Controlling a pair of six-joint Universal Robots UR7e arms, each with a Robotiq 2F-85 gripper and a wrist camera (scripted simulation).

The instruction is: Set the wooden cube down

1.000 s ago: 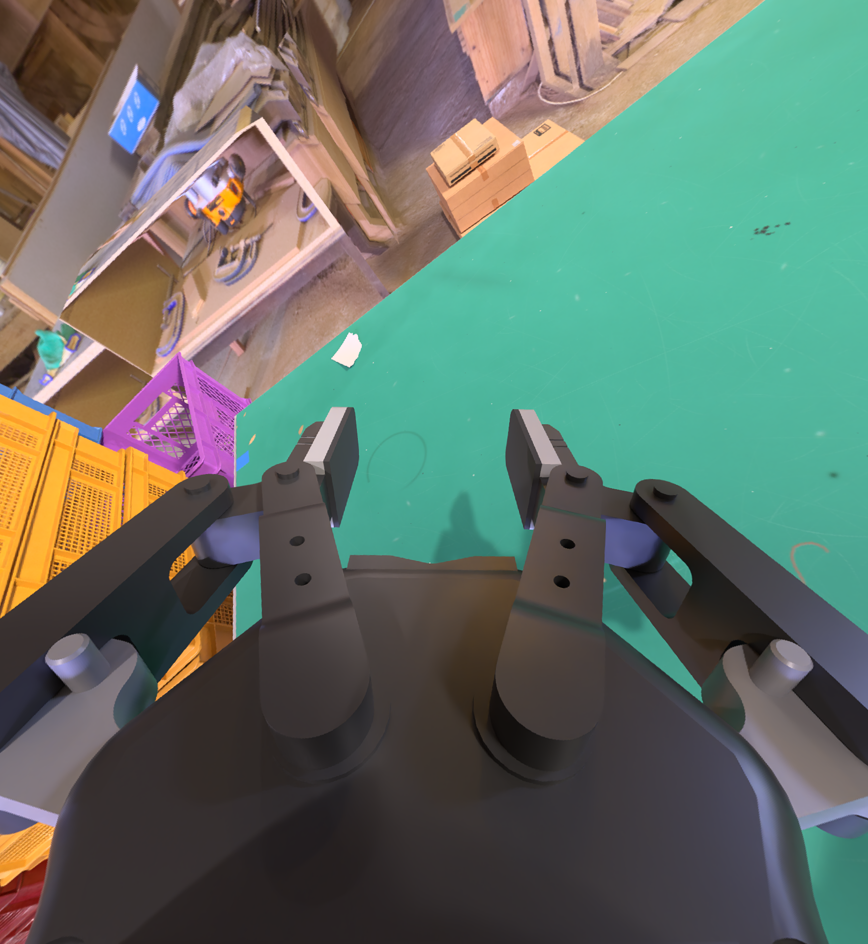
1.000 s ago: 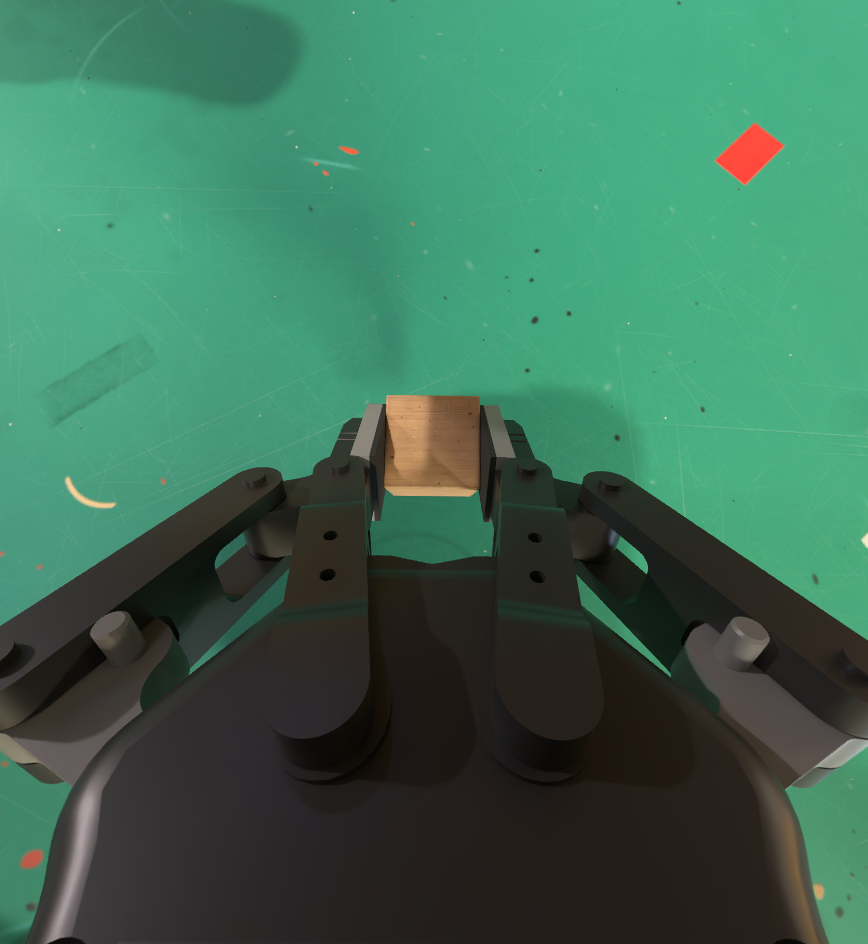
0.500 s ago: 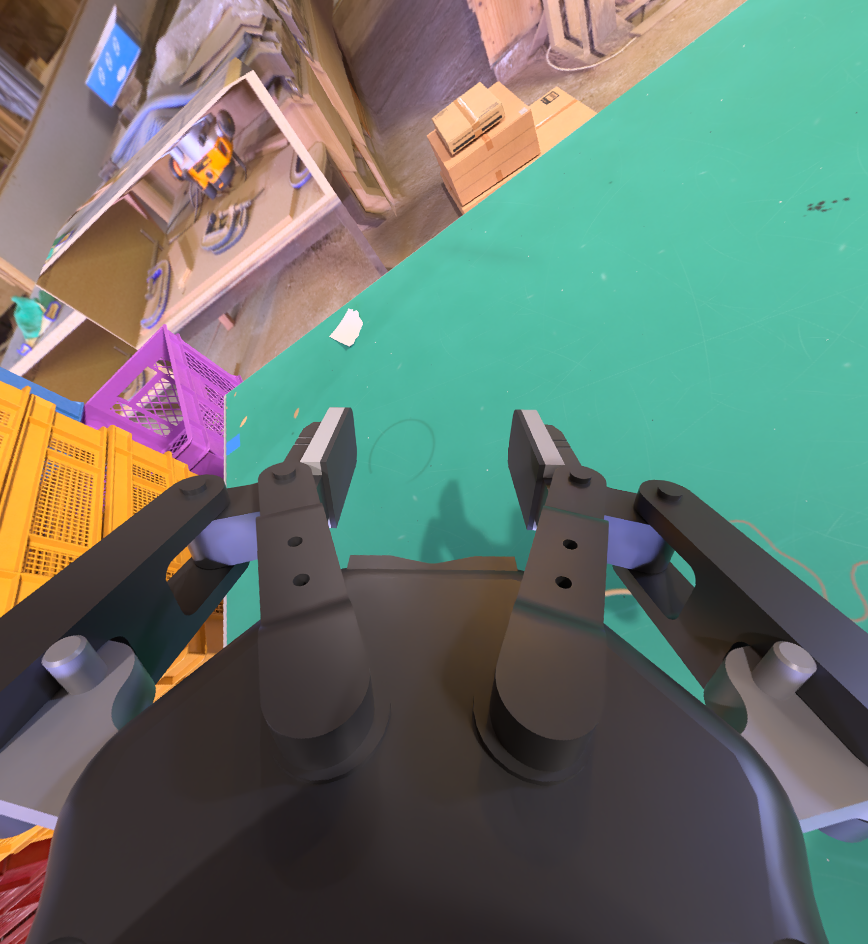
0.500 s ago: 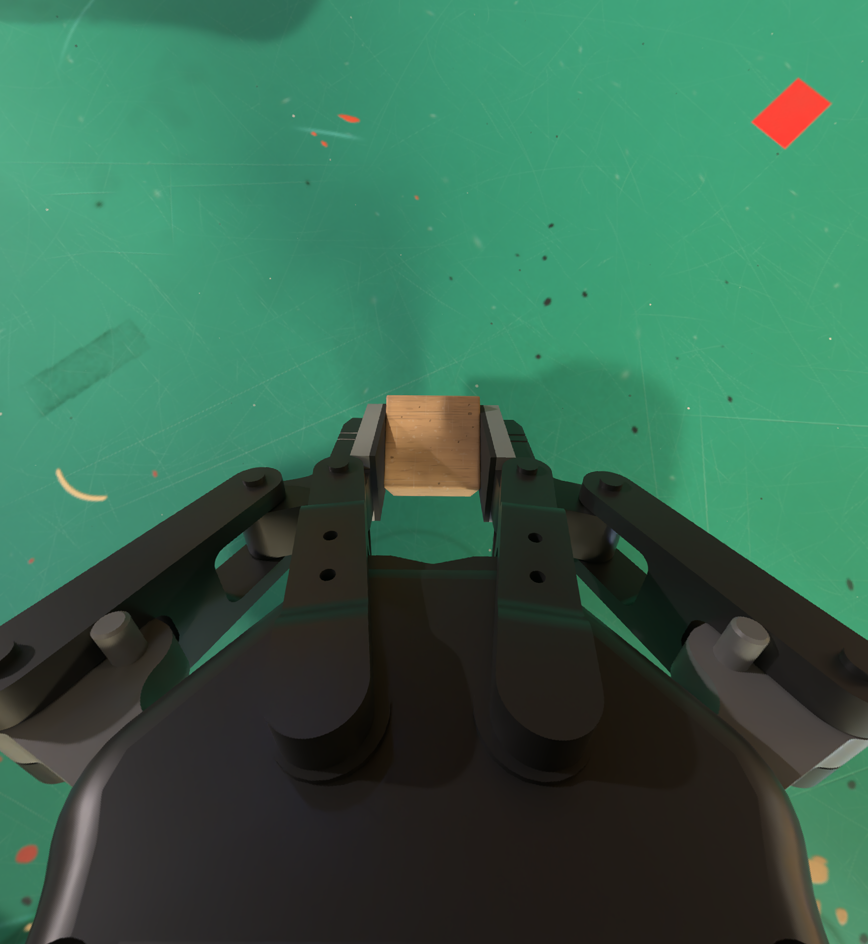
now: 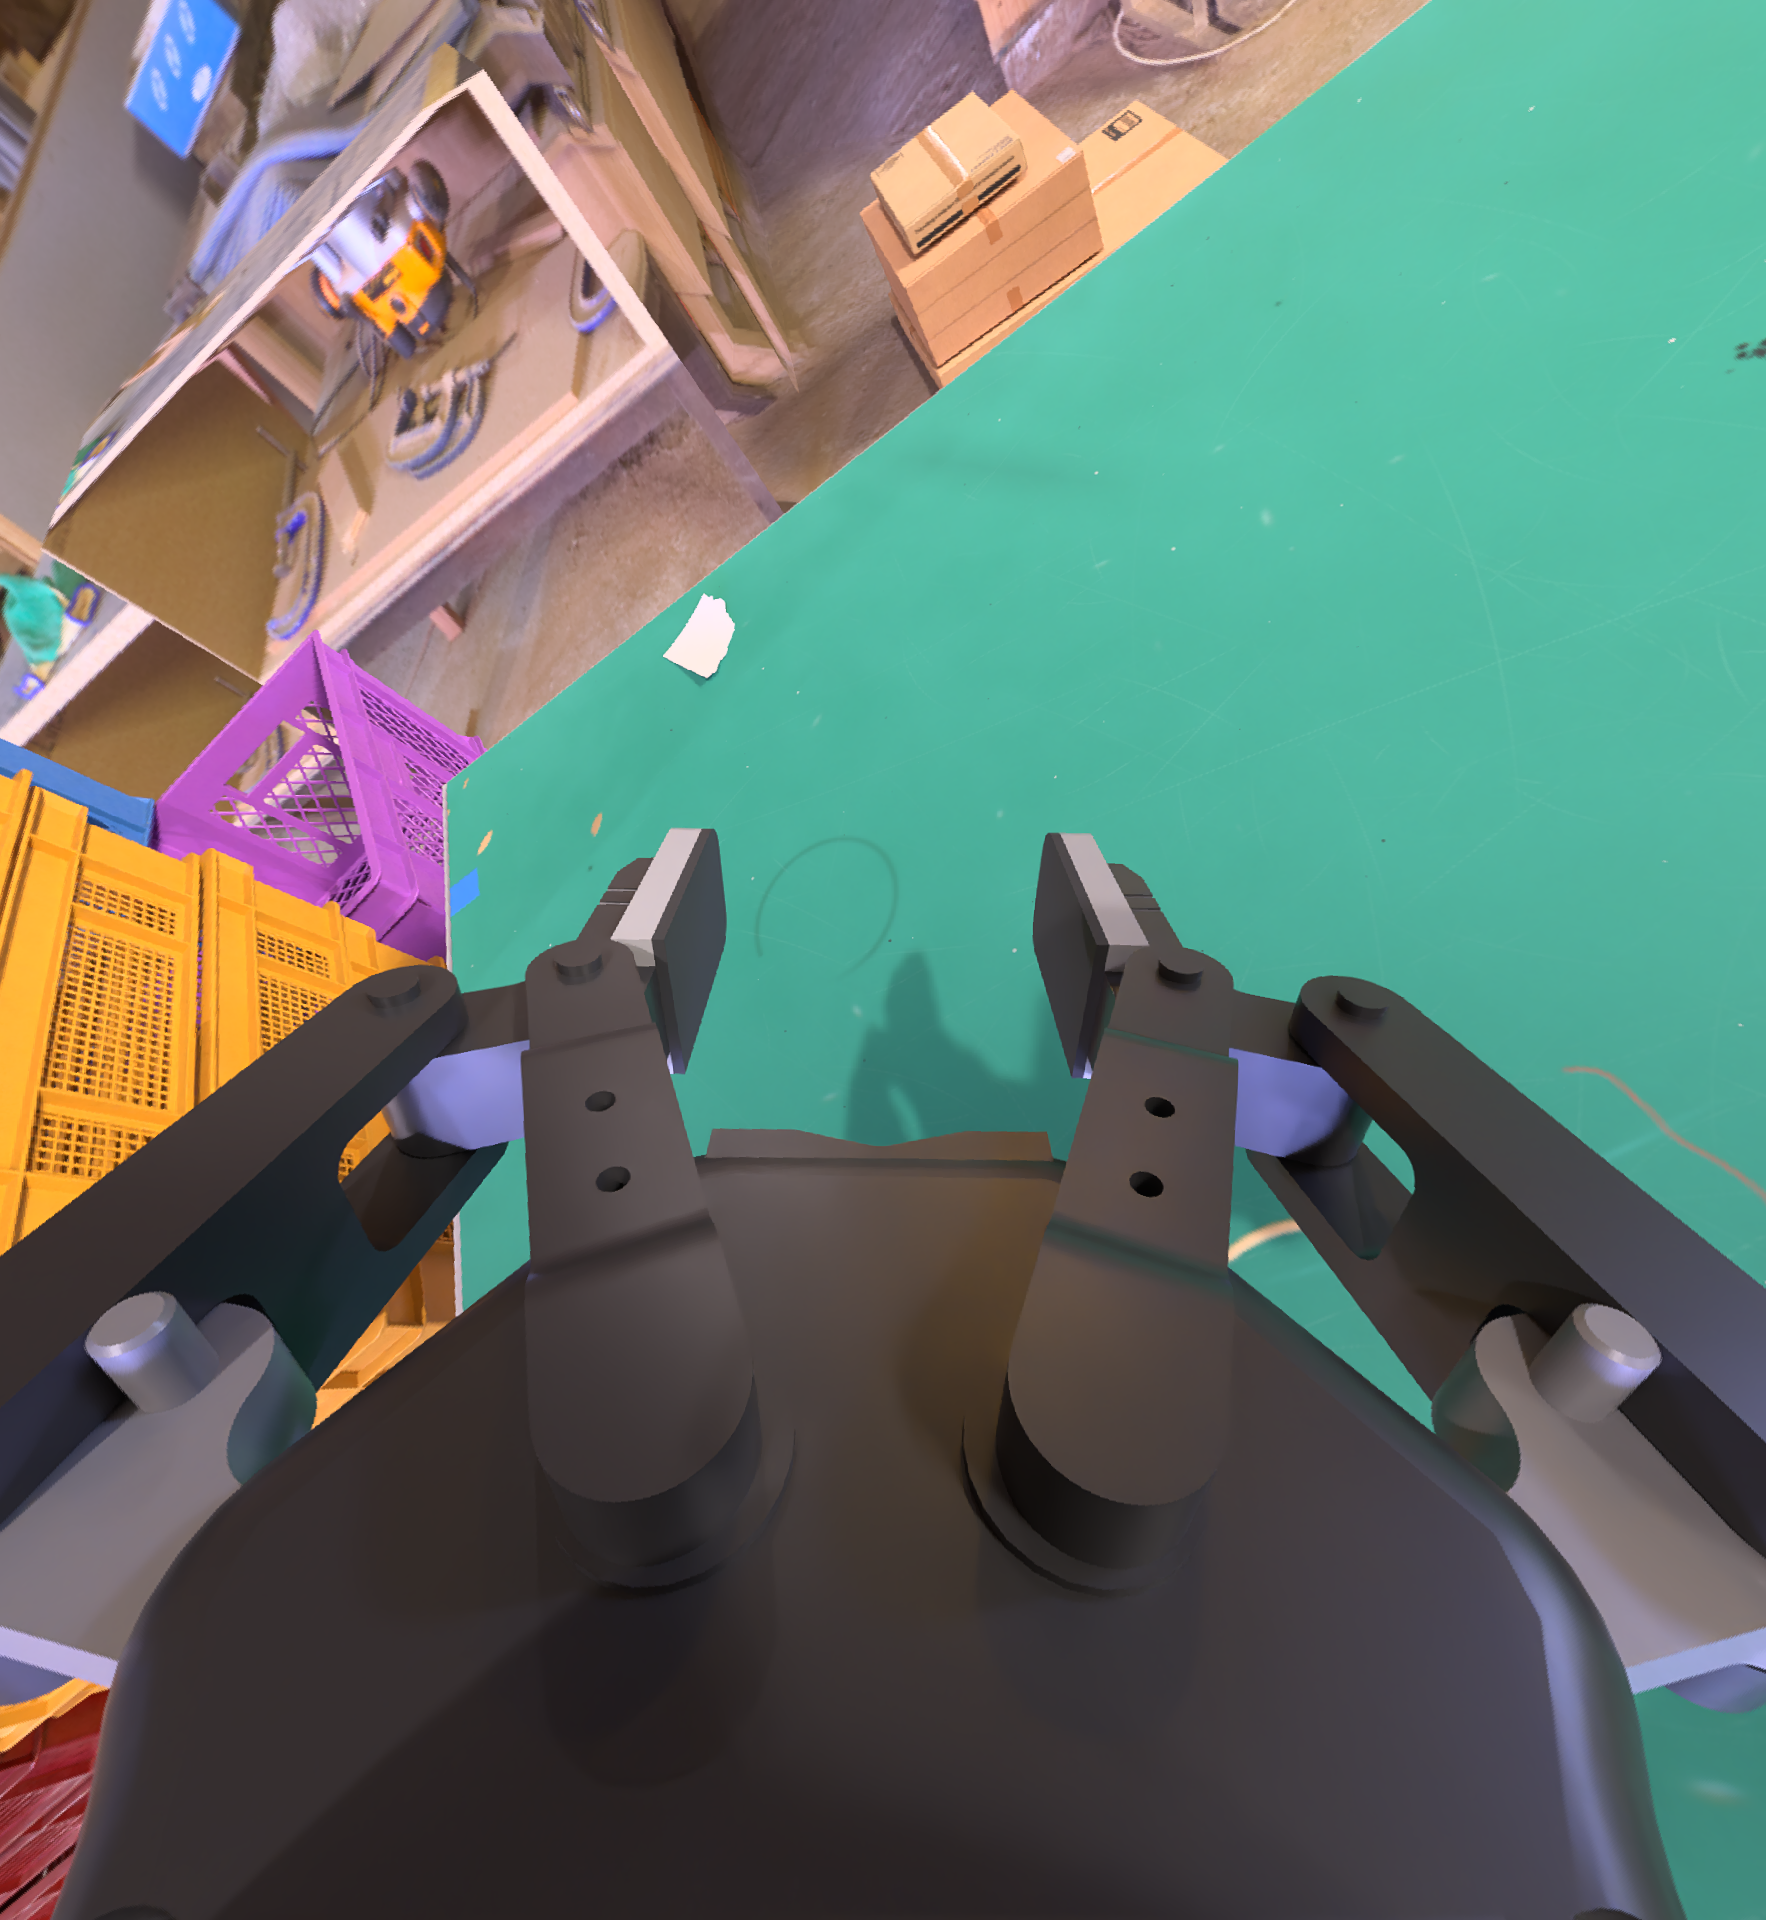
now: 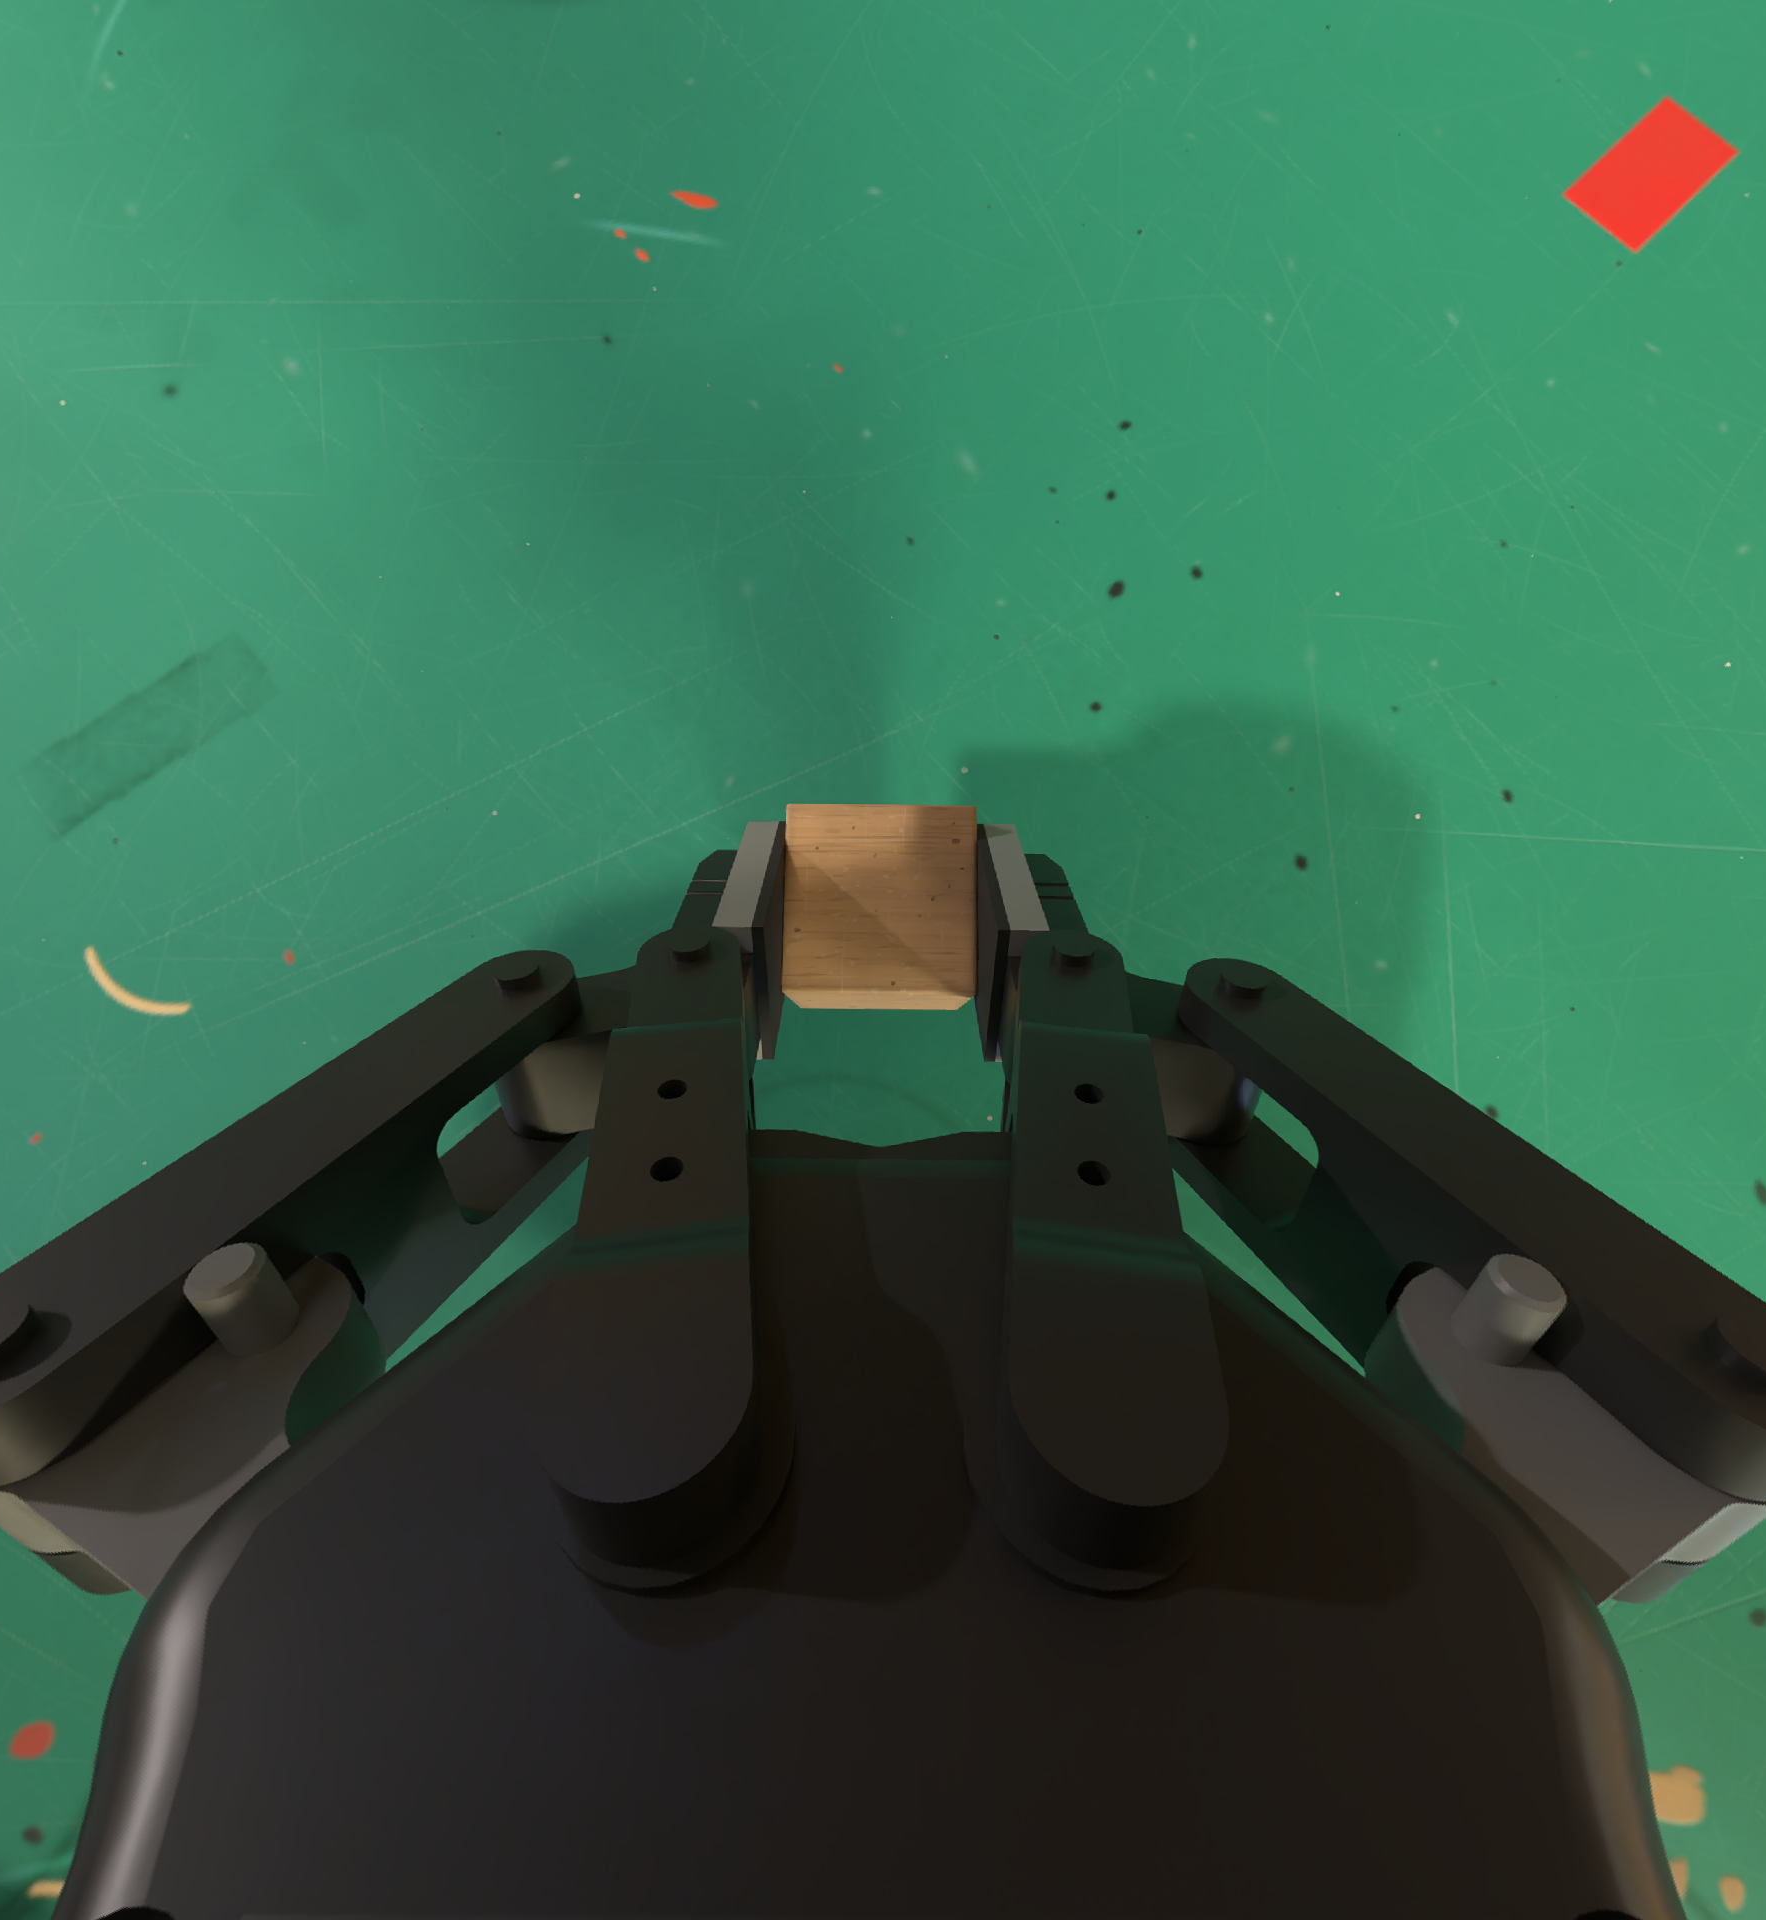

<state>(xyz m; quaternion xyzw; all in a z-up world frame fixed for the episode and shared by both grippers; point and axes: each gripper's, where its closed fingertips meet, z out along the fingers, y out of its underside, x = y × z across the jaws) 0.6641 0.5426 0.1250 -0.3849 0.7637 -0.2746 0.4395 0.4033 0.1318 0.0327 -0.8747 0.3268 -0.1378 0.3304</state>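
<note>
My right gripper (image 6: 879, 883) is shut on the wooden cube (image 6: 877, 906), a small light-brown block held between both pads above the green table (image 6: 443, 468). Its shadow lies on the table just beyond and to the right of the cube. My left gripper (image 5: 879, 914) is open and empty, hanging over the green table (image 5: 1326, 623) near its left corner. The cube does not show in the left wrist view.
A red diamond patch (image 6: 1650, 171) marks the table at the far right. A white paper scrap (image 5: 702, 636) lies at the table edge. Past the edge stand yellow crates (image 5: 79, 987), a purple crate (image 5: 328, 769) and cardboard boxes (image 5: 993, 218).
The right gripper has moved over the table with the cube, the red patch sliding right and up in its view and the shadow spreading the same way. The left gripper has drifted slightly, still open.
</note>
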